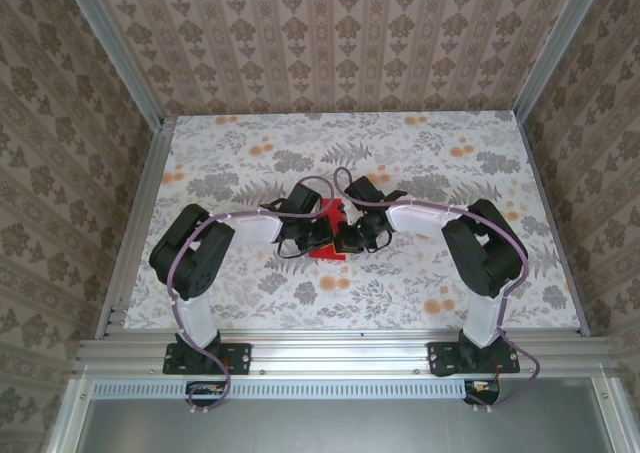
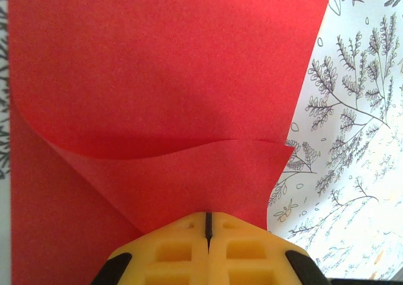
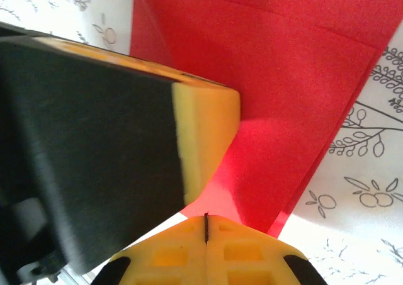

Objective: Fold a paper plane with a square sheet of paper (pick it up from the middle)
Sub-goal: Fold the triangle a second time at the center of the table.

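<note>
The square sheet of paper (image 1: 326,252) is bright red and lies folded in layers at the middle of the floral table (image 1: 420,293), between both wrists. In the left wrist view the paper (image 2: 170,77) shows a raised flap running down into my left gripper (image 2: 208,217), whose yellow jaws are shut on it. In the right wrist view the paper (image 3: 283,90) narrows to a corner at my right gripper (image 3: 206,217), which is shut just over that corner. The left gripper's yellow finger (image 3: 204,134) presses the paper right beside it. From above, the left gripper (image 1: 320,231) and right gripper (image 1: 352,235) meet over the sheet.
Aluminium rails border the table at the near edge (image 1: 330,351) and the left side (image 1: 135,233). Patterned walls close in the back and both sides. Cables loop over both forearms near the paper. Bare floral tabletop (image 2: 352,172) shows to the right of the sheet.
</note>
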